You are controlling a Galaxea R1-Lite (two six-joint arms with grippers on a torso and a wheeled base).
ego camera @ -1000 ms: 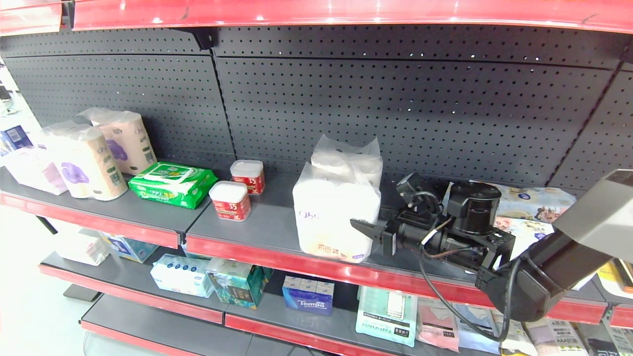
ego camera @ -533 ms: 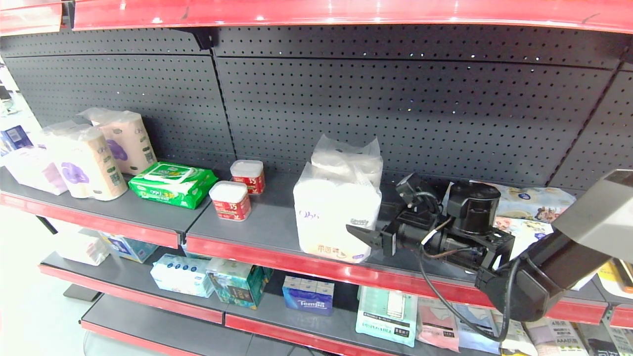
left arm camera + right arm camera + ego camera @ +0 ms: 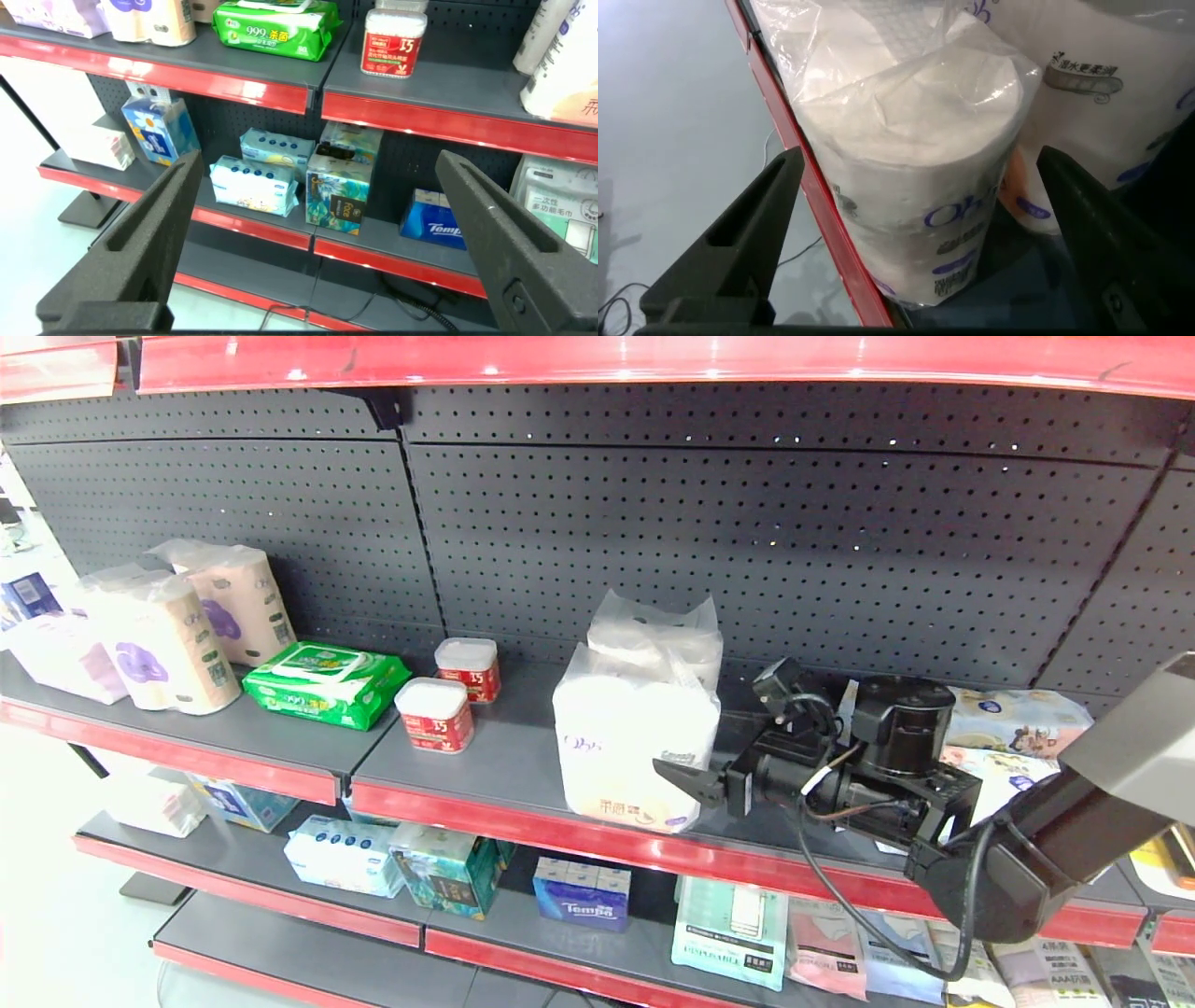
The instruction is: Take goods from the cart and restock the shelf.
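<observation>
Shelf [image 3: 504,747] middle board: my right gripper [image 3: 915,163] sits beside the paper-roll pack [image 3: 635,747].
My right fingers are spread and hold nothing. The pack stands upright just beside them at my 9 o'clock in the head view, on the board's front lip. My left gripper [image 3: 318,163], also spread and empty, faces the lower shelves, so the right arm is nearer.
</observation>
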